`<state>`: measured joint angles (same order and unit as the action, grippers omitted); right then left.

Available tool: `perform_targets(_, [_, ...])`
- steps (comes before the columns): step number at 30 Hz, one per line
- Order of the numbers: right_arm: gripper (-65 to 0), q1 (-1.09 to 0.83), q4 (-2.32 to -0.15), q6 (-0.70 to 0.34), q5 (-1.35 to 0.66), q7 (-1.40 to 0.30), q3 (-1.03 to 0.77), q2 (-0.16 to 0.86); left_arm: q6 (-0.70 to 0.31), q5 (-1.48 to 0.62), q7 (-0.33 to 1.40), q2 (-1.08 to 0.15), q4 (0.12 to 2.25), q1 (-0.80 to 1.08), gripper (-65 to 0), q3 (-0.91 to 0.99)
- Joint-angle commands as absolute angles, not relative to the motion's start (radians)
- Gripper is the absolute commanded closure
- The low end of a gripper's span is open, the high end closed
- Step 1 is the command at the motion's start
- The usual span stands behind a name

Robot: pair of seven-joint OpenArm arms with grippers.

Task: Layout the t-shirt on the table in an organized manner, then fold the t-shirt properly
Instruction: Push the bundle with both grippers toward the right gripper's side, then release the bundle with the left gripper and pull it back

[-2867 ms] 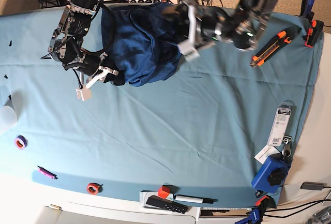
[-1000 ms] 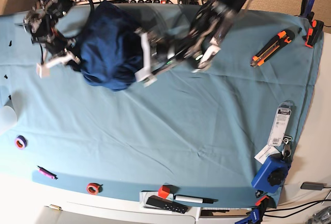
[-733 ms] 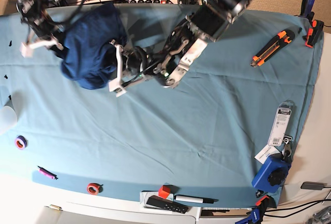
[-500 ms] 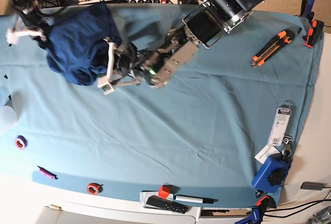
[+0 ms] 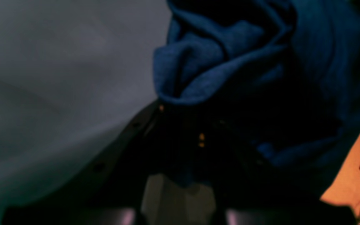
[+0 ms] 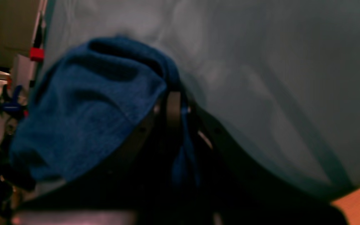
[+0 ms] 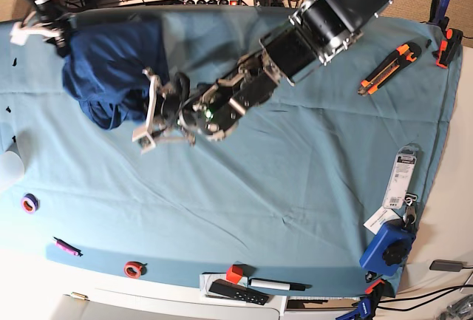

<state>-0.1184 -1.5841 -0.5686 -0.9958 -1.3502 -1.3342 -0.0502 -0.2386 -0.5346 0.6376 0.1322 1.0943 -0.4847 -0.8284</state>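
The dark navy t-shirt (image 7: 111,61) hangs bunched between both grippers at the far left of the teal table (image 7: 295,209). My left gripper (image 7: 151,109), at the end of the arm stretched across from the upper right, is shut on the shirt's lower right edge. The left wrist view shows navy folds (image 5: 230,78) bunched over its dark jaws. My right gripper (image 7: 44,28) sits at the table's far left corner and is shut on the shirt's upper left edge. In the right wrist view a strip of navy fabric (image 6: 89,109) is pinched between its fingers (image 6: 173,107).
An orange utility knife (image 7: 386,69) and clamps (image 7: 446,39) lie at the back right. A packaged item (image 7: 403,178) and a blue tool (image 7: 388,250) sit at the right edge. A purple ring (image 7: 29,203), pink marker (image 7: 65,246), red tape ring (image 7: 133,268), red cube (image 7: 234,273) and remote (image 7: 236,292) line the front.
Both grippers have carried the bunched shirt leftward across the back of the table. The left arm has stretched further left, and the right gripper has risen toward the far left corner.
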Motion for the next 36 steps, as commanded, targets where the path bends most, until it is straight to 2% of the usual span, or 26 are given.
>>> perform_targets(1, [0.0,-0.12,-1.603,-0.571,-1.034,-1.335,-1.336,-0.046,-0.236,-0.546,0.602,0.157,1.108,-0.517,0.0,-0.823])
perform_targets(6, [0.0,-0.12,-1.603,-0.572,-1.058,-1.336,-1.336,-0.09,-0.236,-0.546,0.593,0.157,1.108,-0.514,0.0,-0.823])
perform_targets(12, [0.0,-0.119,-1.603,-0.572,-1.059,-1.346,-1.336,-0.076,-0.235,-0.478,0.594,0.157,1.108,-0.513,0.0,-0.823])
perform_targets(13, [0.0,-0.119,-1.603,-0.579,-1.06,-1.355,-1.336,-0.067,-0.235,-0.455,0.594,0.157,1.108,-0.513,-5.2,-0.823])
perform_targets(14, [0.0,-0.119,-1.603,-0.6,-1.066,-1.359,-1.336,-0.058,-0.236,-0.439,0.595,0.157,1.108,-0.514,-14.6,-0.823])
perform_targets(16, [-11.8,-0.12,-1.603,-0.626,-1.093,-1.364,-1.336,-0.036,-0.236,-0.424,0.599,0.157,1.108,-0.519,-29.4,-0.823])
perform_targets(17, [-17.6,-0.12,-1.603,-0.634,-1.112,-1.366,-1.336,-0.025,-0.236,-0.42,0.605,0.157,1.108,-0.522,-32.5,-0.822])
perform_targets(19, [-22.8,-0.119,-1.603,-0.64,-1.152,-1.372,-1.336,0.001,-0.236,-0.418,0.62,0.157,1.108,-0.533,-33.1,-0.822])
perform_targets(29, [-22.7,-0.113,-1.603,-0.64,-1.234,-1.385,-1.336,0.147,-0.235,-0.439,0.684,0.157,1.113,-0.673,-33.1,-0.822])
perform_targets(32, [-22.7,-0.113,-1.603,-0.67,-1.24,-1.385,-1.336,0.191,-0.229,-0.474,0.705,0.157,1.113,-0.696,-33.0,-0.822])
perform_targets(34, [-22.7,-0.113,-1.603,-0.674,-1.242,-1.384,-1.336,0.221,-0.263,-0.525,0.738,0.157,1.116,-0.695,-31.1,-0.82])
perform_targets(36, [-22.5,-0.101,-1.603,-0.673,-1.24,-1.385,-1.334,0.252,-0.359,-0.619,0.796,0.157,1.116,-0.691,-26.3,-0.82])
